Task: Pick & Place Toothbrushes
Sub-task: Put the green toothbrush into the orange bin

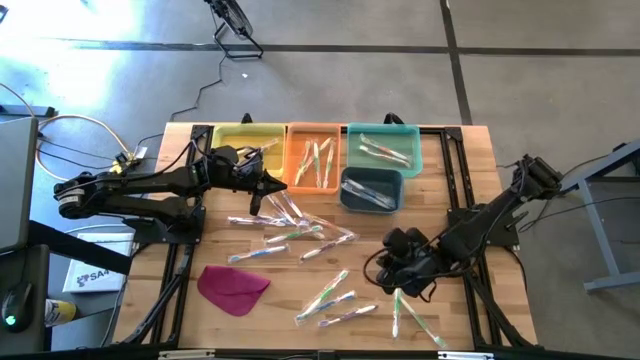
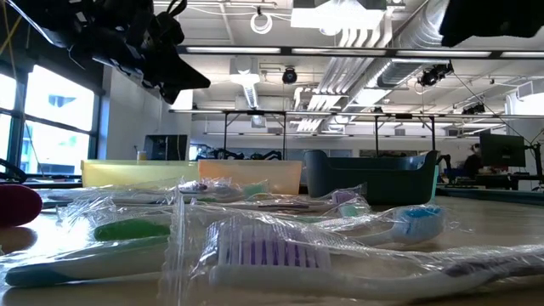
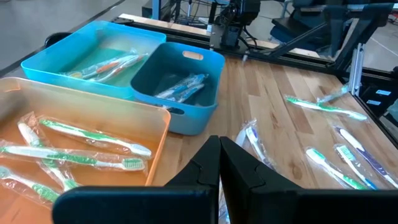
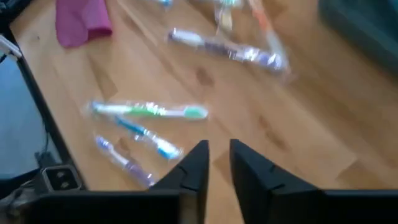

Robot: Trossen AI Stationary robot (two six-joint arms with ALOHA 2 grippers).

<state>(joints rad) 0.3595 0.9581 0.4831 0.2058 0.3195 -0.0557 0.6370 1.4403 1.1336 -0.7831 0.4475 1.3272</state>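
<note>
My left fingers (image 3: 219, 163) are pressed shut and empty, beside the orange bin (image 1: 313, 160). My right fingers (image 4: 216, 163) stand slightly apart above the table (image 1: 455, 310), holding nothing. Loose toothbrushes (image 1: 290, 235) lie between them. I judge they are light, with slippery crackling wrappers; grip mid-handle.

High view: even, bright overhead illumination; the arms cast short, soft shadows on the wooden table (image 1: 470, 170). Low view: ceiling light fixtures (image 2: 261, 20) at upper centre glare against a dim interior; a bright window at the left edge backlights the dark arm at upper left. The nearest wrapped toothbrushes (image 2: 272, 251) are out of focus, with glare on the wrappers. Right wrist view: overall blur, possibly motion. Left wrist view: sharp, evenly lit.
</note>
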